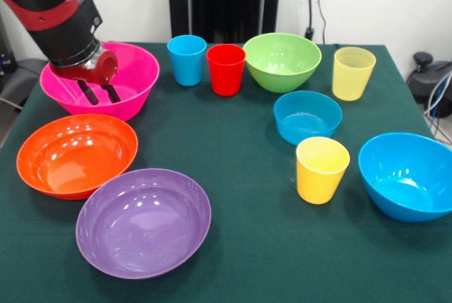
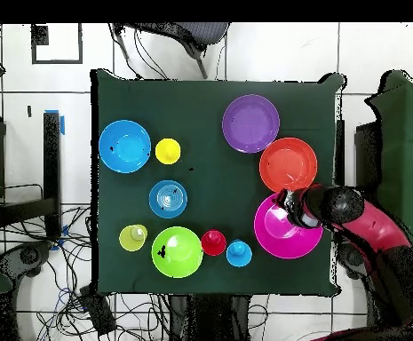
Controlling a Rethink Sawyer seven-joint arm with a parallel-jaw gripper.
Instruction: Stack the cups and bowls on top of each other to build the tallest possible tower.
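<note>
Gripper (image 1: 99, 92): its two dark fingers stand a little apart inside the pink bowl (image 1: 131, 80), holding nothing.
Pink bowl: upright, at the table (image 1: 240, 176) corner, just behind the orange bowl (image 1: 76, 155).
Purple bowl (image 1: 143, 222): in front of the orange one.
Cups: blue cup (image 1: 187, 60) and red cup (image 1: 226, 69) side by side, next to the green bowl (image 1: 282, 61).
Stacking: all pieces stand single.

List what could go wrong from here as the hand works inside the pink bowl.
1. The hand sits open inside the upright pink bowl; gripping one wall of the glossy rim may slip or tip it.
2. The orange bowl lies right next to it and could get knocked.
3. Nothing is stacked yet; the pink bowl needs no flipping to be a base.
</note>
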